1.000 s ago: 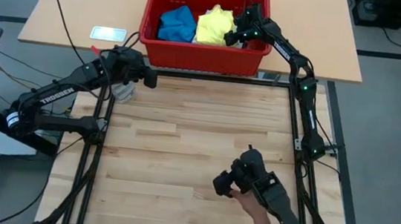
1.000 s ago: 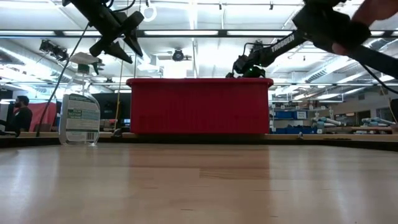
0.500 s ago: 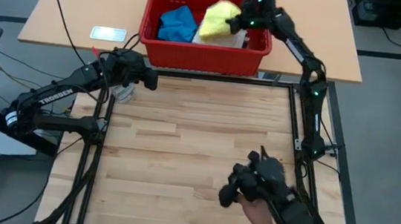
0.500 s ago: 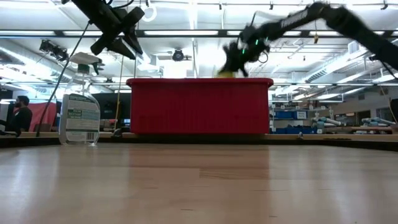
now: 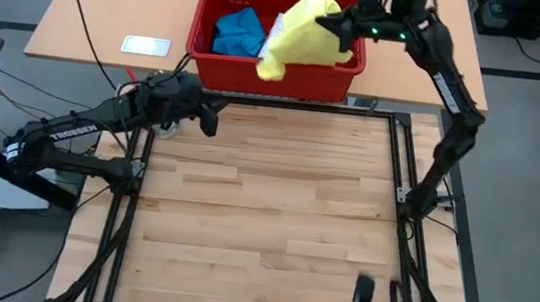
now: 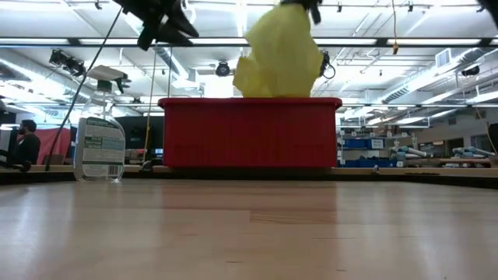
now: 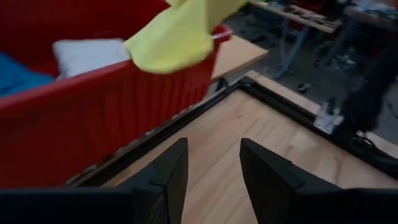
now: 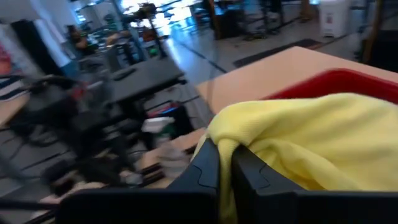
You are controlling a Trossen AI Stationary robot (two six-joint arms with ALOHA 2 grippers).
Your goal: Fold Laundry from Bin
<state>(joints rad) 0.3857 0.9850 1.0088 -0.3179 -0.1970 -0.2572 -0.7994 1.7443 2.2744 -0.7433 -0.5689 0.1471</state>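
Note:
The red bin stands on the tan table beyond the wooden table's far edge. A blue piece and a white piece lie inside it. My right gripper is high over the bin's right half, shut on the bright yellow T-shirt, which drapes down and toward the near rim. In the low view the shirt shows above the bin. My left gripper hovers open near the bin's near left corner, with nothing between its fingers. My right gripper pinches a bunched fold of the yellow T-shirt between its two fingers, which lie about level. The shirt hangs slack below and ahead of the fingers. Its lower end is over the bin's near rim; whether it touches the rim I cannot tell.
A clear spray bottle stands at the left, by the left arm. A pale flat card lies on the tan table left of the bin. Black frame rails border the bare wooden table. A dark object shows at the near edge.
My right gripper has risen out of the bin with the yellow T-shirt, going up; the shirt has come up off the pile and now hangs over the near rim. My left gripper has moved right along the bin's near side. A person's hand at the near edge has left view.

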